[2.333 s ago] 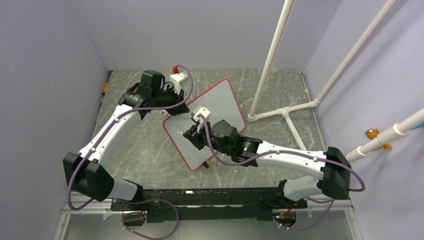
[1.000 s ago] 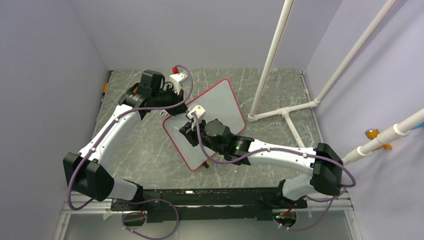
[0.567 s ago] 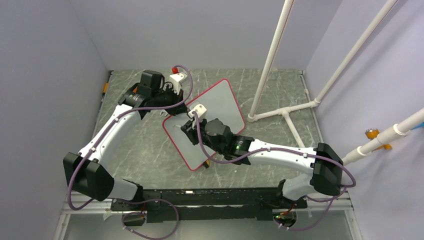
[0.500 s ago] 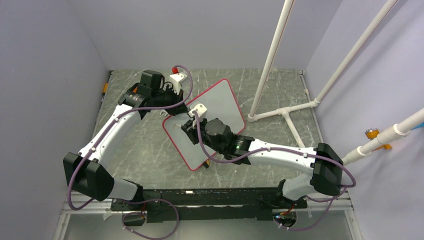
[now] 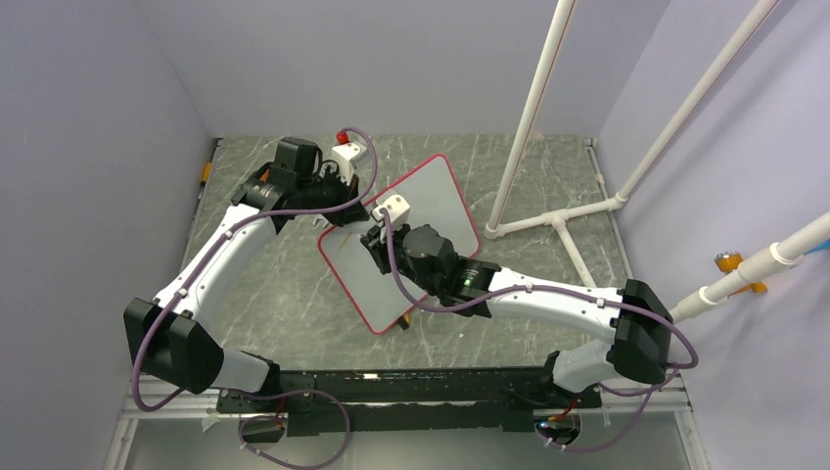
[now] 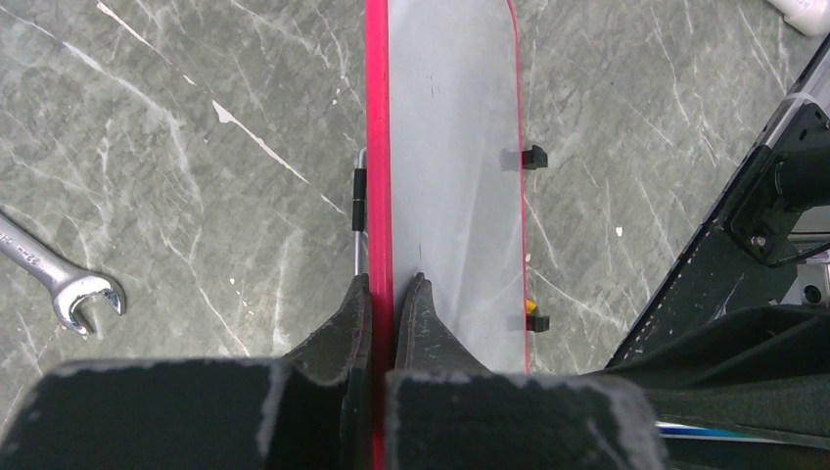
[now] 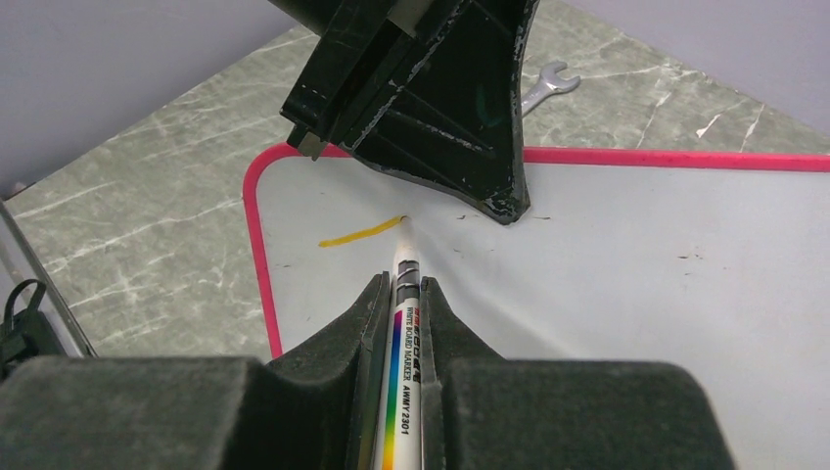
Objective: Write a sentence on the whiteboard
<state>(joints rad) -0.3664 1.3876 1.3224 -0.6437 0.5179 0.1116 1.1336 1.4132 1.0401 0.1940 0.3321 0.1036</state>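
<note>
The whiteboard (image 5: 436,206) lies tilted on the table, with a glossy white face and a red-pink frame. My left gripper (image 5: 341,208) is shut on its far-left frame edge; in the left wrist view (image 6: 384,284) the fingers clamp the red edge of the whiteboard (image 6: 450,147). My right gripper (image 5: 375,238) is shut on a white marker (image 7: 403,338) with a rainbow stripe. The marker's tip touches the whiteboard (image 7: 636,255) at the end of a short orange-yellow stroke (image 7: 360,233), the only part of the sentence visible. The left gripper's fingers (image 7: 431,98) are just beyond the tip.
A wrench (image 6: 61,282) lies on the marble table left of the board; it also shows in the right wrist view (image 7: 543,83). Two black clips (image 6: 533,157) sit on the board's near long edge. A white pipe frame (image 5: 553,220) stands at right. A red object (image 5: 343,135) sits at the back.
My right gripper with the marker has moved from near the board's left end toward its far long edge, near the left gripper. The left arm and board have not moved.
</note>
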